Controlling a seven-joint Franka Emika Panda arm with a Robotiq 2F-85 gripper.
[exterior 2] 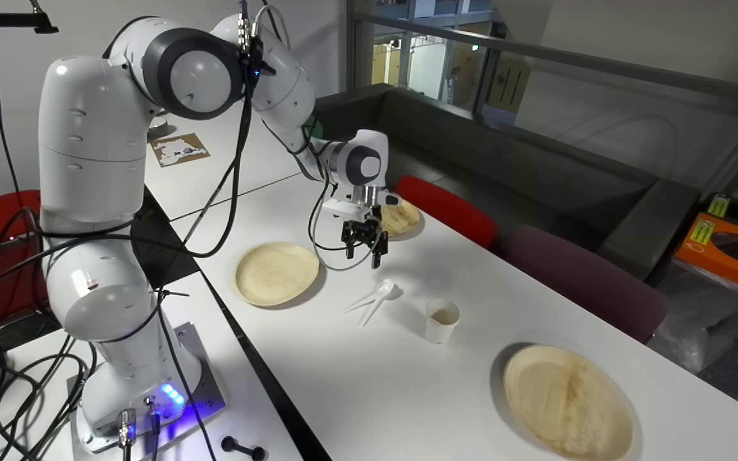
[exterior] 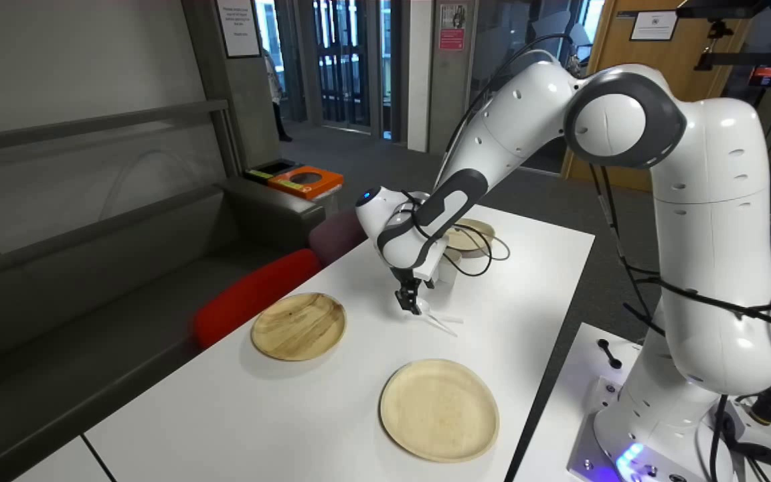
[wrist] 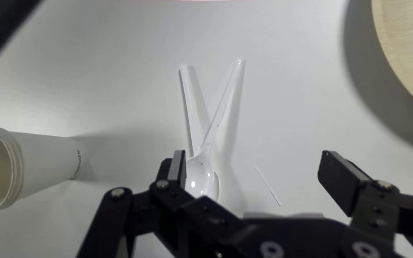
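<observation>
The claw hangs above the counter, jaws spread wide, holding nothing. An upper spoon and a lower utensil lie crossed below it, nearer one finger than its middle. In a straight descent that finger could press the upper spoon's bowl and skid it; since the two overlap, one could drag the other. Overcorrecting sideways could knock over the white cup beyond that finger.

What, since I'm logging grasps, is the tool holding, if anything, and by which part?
Nothing is held: the tool stands open, with a white spoon lying ungripped below it.
</observation>
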